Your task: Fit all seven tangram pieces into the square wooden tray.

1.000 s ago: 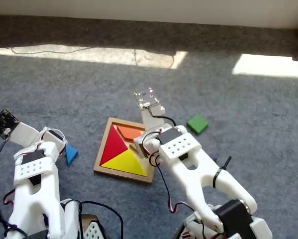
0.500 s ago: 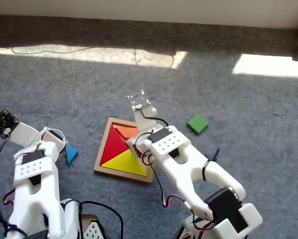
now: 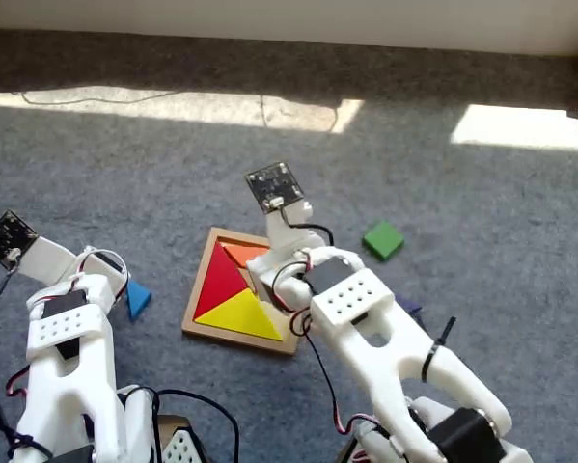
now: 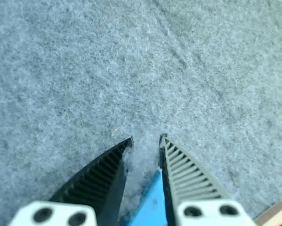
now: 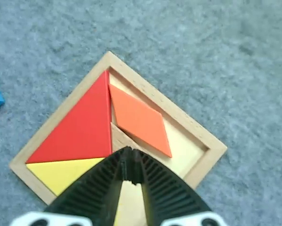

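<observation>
From above, the tray (image 3: 233, 340) lies on grey carpet (image 3: 462, 193) in the middle, turned only slightly, so its sides face near and far. It holds a red triangle (image 3: 216, 285) on its left, a yellow triangle (image 3: 238, 316) at its near side and an orange piece (image 3: 248, 256) at its far side. The right arm (image 3: 356, 299) reaches over the tray's right half. A green square (image 3: 382, 240) lies on the carpet to the tray's right, apart from it. A blue triangle (image 3: 137, 299) lies to the tray's left, just beside the front of the left arm (image 3: 67, 333). In the left wrist view, the left gripper (image 4: 146, 140) points down at the carpet with its fingers a little apart, and the blue triangle (image 4: 152, 205) shows between them near their base. In the right wrist view, the right gripper (image 5: 131, 153) hangs over the tray (image 5: 166, 106) with its fingertips closed together and nothing seen between them, beside the red triangle (image 5: 79, 134), the orange piece (image 5: 141, 120) and the yellow triangle (image 5: 60, 172).
</observation>
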Robot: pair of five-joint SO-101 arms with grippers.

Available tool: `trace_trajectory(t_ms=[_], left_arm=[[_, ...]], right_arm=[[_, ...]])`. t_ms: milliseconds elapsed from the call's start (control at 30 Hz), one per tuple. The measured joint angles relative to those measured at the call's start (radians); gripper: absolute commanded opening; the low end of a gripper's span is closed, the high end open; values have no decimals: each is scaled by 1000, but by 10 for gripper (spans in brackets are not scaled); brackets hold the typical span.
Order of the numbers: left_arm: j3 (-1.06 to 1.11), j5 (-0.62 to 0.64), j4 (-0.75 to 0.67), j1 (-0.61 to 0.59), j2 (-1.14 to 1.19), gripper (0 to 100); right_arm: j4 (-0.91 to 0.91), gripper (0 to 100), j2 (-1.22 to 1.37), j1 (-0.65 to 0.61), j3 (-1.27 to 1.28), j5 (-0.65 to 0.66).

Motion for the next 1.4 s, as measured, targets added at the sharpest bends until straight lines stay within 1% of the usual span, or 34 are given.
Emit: trace_trajectory(t_ms=[133, 233, 333, 500, 733, 833, 900, 1033, 1233, 1300, 1400], left_arm=[[0, 0, 0, 0, 0, 105], [0, 0, 0, 0, 0, 105], [0, 0, 0, 0, 0, 105], [0, 0, 0, 0, 0, 105], [0, 0, 0, 0, 0, 105], [0, 0, 0, 0, 0, 105], [0, 0, 0, 0, 0, 105], [0, 0, 0, 0, 0, 105], [0, 0, 0, 0, 0, 105], [0, 0, 0, 0, 0, 105], [0, 0, 0, 0, 0, 105]], right_arm=[[-5, 5, -20, 11, 54, 0], [-61, 5, -18, 11, 86, 0], [-118, 5, 38, 11, 87, 0], [-135, 5, 166, 11, 89, 0], [-227, 5, 184, 11, 89, 0], [-233, 5, 173, 32, 89, 0], [-201, 5, 127, 64, 89, 0], [-64, 11, -6, 143, 89, 0], [78, 148, -133, 278, 89, 0], [92, 172, -137, 327, 89, 0], [100, 182, -120, 385, 81, 12]])
